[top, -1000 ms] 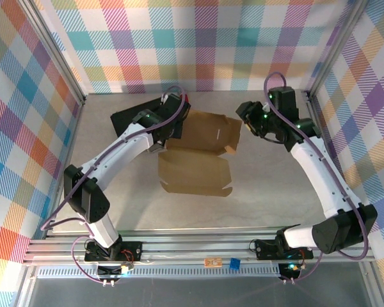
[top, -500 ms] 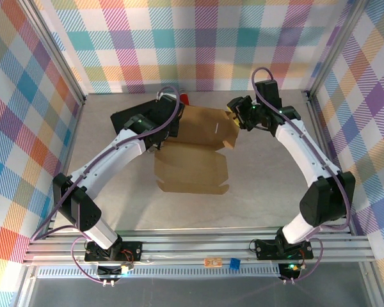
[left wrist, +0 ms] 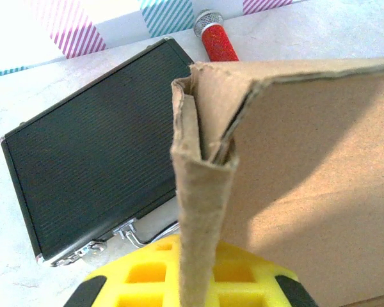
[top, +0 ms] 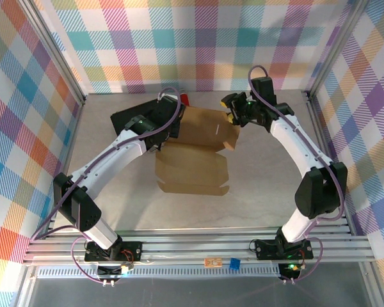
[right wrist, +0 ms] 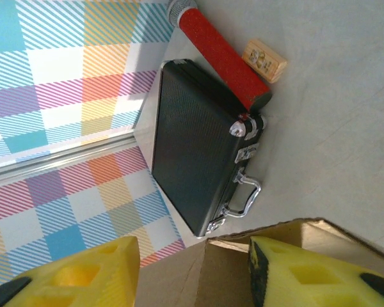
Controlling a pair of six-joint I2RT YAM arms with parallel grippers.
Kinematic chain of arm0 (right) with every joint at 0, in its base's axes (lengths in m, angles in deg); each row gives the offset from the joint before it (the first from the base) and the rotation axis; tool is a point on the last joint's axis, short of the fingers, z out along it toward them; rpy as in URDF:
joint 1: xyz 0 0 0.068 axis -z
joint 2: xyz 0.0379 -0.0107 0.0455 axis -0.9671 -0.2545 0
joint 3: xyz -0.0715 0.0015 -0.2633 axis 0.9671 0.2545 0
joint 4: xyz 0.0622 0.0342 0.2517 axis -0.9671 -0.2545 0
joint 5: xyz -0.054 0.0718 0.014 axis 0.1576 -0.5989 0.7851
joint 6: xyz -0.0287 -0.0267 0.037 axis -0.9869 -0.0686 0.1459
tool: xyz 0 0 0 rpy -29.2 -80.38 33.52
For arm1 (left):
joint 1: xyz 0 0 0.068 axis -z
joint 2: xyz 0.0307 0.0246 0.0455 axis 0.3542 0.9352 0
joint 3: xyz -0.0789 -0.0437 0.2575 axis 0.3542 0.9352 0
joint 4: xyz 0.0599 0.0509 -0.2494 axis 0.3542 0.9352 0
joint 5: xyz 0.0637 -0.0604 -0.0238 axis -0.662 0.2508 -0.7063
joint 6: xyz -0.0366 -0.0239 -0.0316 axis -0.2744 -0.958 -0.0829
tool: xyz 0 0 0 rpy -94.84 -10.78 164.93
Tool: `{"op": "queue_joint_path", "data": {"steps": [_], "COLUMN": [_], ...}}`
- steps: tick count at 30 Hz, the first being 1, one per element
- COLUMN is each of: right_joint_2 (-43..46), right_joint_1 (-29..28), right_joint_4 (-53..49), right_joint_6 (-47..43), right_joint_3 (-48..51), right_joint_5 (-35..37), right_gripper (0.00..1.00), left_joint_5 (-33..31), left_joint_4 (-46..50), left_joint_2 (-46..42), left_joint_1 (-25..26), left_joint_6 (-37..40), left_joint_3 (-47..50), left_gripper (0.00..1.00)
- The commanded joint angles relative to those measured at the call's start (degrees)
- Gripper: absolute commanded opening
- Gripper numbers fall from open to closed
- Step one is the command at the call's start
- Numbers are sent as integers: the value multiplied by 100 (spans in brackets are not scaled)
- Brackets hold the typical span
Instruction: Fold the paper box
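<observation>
1. Left pincer [left wrist: 195, 281] is pressed together on a folded, upright side wall of the paper box [top: 192, 169], at the box's far left corner. Its yellow fingers [left wrist: 134, 275] sit right against that cardboard strip.
2. The right pincer [right wrist: 193, 275] is spread, with a yellow finger on either side of a raised cardboard corner at the box's far right. Whether either pad touches the card I cannot tell.
3. The box lies mid-table [top: 262, 185]. One flat panel points toward the arm bases, and a rear panel tilts up between the two pincers.
4. The cardboard faces in view are plain brown. A small wooden block [right wrist: 264, 59] just beside the red cylinder [right wrist: 221, 54] carries dark printed marks, too small to read.
5. The black case [left wrist: 96, 166], with metal latches and a handle, lies just left of the box. The cylinder is at the case's far side.
6. A second ago the right pincer hung just to the right of the box. The right arm has since swung in and brought it to that corner. The left pincer stays clamped at the same wall, and the box has slid slightly leftward.
</observation>
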Motion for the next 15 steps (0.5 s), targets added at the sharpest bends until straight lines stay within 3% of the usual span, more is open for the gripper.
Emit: {"op": "queue_joint_path", "data": {"steps": [1,7,11,15], "right_joint_2": [7,-25,5,141], "right_joint_1": [-93,-107,-126,-122], "right_joint_4": [272,381,328,217], "right_joint_6": [322,629,784,860], "right_joint_3": [-99,-142,-101,-30], "right_joint_5": [-187,-250,-164,2], "right_gripper": [40,25,3,0], "left_joint_5": [15,10,-10,-25], "left_joint_4": [-103,-110,-120,-112], "left_joint_2": [-117,-109,-119,-142], "left_joint_1": [64,81,100,108], "left_joint_6": [54,70,59,58], "left_joint_3": [-54,-82,-80,-89], "left_gripper": [0,0,0,0]}}
